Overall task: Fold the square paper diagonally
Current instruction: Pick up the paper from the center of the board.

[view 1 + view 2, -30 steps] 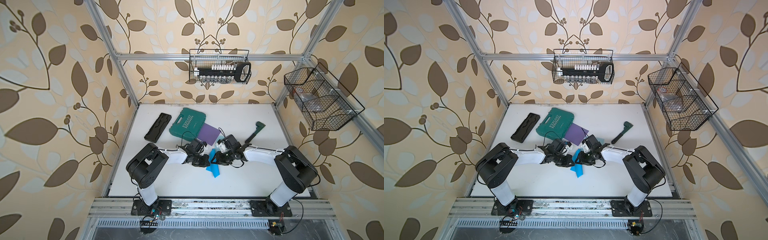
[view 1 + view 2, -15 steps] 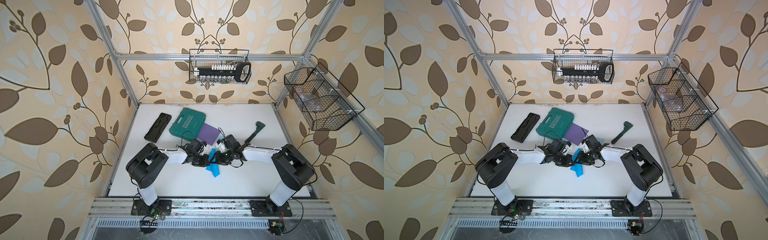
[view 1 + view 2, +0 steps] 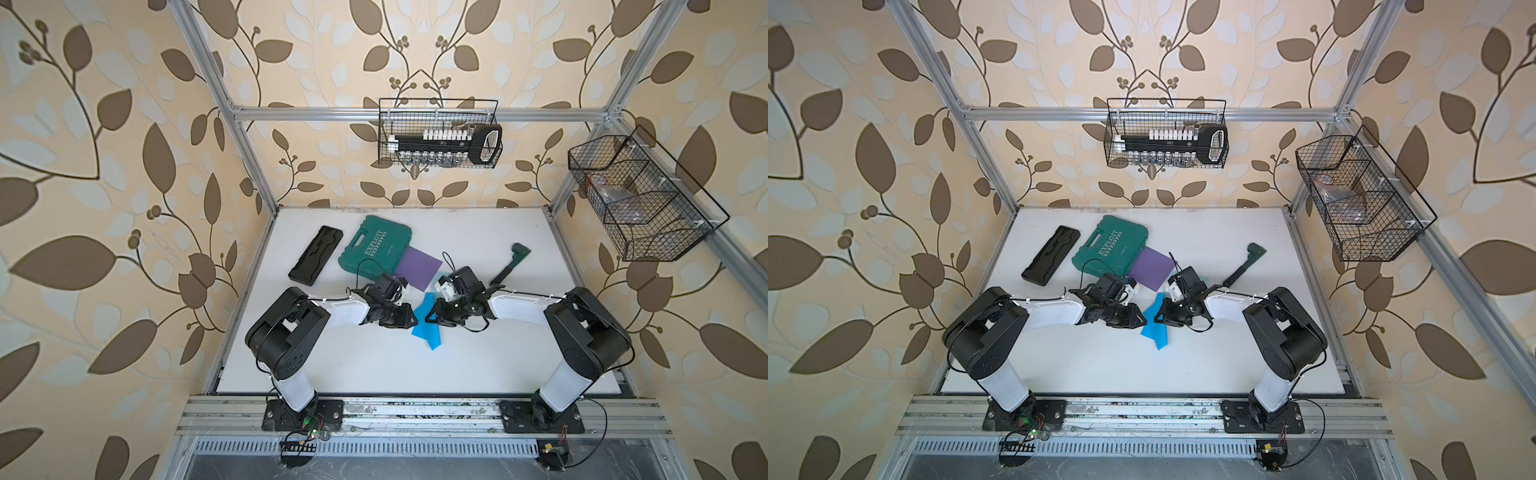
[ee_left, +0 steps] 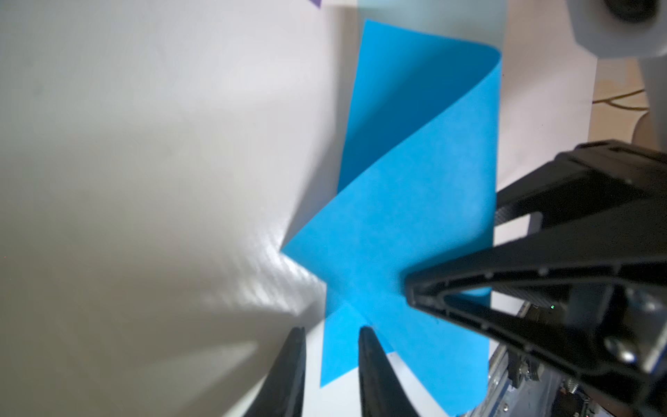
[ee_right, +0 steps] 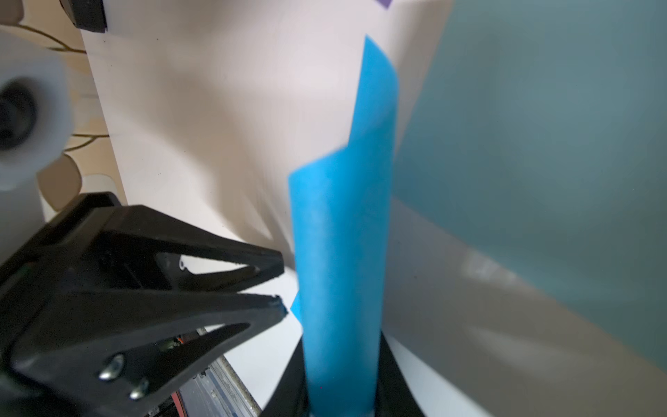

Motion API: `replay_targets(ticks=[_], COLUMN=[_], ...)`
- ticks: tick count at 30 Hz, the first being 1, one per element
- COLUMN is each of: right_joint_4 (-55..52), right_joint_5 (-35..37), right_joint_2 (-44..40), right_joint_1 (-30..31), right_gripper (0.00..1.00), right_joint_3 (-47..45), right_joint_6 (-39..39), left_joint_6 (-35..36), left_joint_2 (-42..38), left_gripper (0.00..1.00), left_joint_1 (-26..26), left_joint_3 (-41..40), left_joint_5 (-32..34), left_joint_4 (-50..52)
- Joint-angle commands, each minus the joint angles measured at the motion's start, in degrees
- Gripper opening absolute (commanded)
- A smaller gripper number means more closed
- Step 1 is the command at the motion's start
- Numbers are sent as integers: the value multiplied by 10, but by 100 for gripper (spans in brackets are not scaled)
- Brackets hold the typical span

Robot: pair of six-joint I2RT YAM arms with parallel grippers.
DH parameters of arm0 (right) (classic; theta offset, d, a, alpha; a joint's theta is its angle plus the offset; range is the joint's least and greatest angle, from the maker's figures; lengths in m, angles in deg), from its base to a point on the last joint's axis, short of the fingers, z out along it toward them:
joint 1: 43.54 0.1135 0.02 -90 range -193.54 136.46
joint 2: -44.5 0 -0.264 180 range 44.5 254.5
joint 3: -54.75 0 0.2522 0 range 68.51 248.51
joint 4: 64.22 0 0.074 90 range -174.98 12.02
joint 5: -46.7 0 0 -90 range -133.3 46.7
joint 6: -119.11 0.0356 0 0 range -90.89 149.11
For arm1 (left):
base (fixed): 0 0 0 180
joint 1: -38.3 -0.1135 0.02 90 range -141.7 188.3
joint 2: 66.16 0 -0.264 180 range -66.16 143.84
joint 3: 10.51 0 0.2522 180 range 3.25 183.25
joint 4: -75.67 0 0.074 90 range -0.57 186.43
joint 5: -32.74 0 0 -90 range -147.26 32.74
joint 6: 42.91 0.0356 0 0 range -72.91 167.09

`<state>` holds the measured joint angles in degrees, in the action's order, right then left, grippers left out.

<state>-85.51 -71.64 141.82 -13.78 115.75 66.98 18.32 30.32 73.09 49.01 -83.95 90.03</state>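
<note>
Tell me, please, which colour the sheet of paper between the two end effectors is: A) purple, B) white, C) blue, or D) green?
C: the sheet standing curled between the left end effector and the right end effector is the blue paper, while the purple paper lies flat farther back, beside the green case.
</note>
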Motion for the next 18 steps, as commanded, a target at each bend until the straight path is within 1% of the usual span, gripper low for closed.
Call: replay_targets(ticks=[1,4,6,12,15,18], right_joint_4=[-7,-4,6,60,84,102], right_joint_5=[-14,-32,-49,-130,-164,-181], right_joint_2=[-37,-61,-80,-120,-138,-156], right_joint_1=[-18,-43,-60,-106,-113,-116], right_gripper=[23,23,23,22,23,23], right_joint_3=[-8,-12,-16,-18,-13,-11], right_joint_6=[-17,-25,-29,-42,-47,-47], left_joint_6=[10,22,34,48,42,41], left_joint_2=[-48,-67,-78,-104,-108,-110], left_gripper=[37,45,47,53,55,55], left_joint_1=[-19,-33,-37,-38,-38,-38], left_joint_3=[-5,-2,-1,-11,-9,0], left_joint_5=[-21,-45,-58,-94,-106,-112], left_joint_4=[7,2,-2,-59,-86,-94])
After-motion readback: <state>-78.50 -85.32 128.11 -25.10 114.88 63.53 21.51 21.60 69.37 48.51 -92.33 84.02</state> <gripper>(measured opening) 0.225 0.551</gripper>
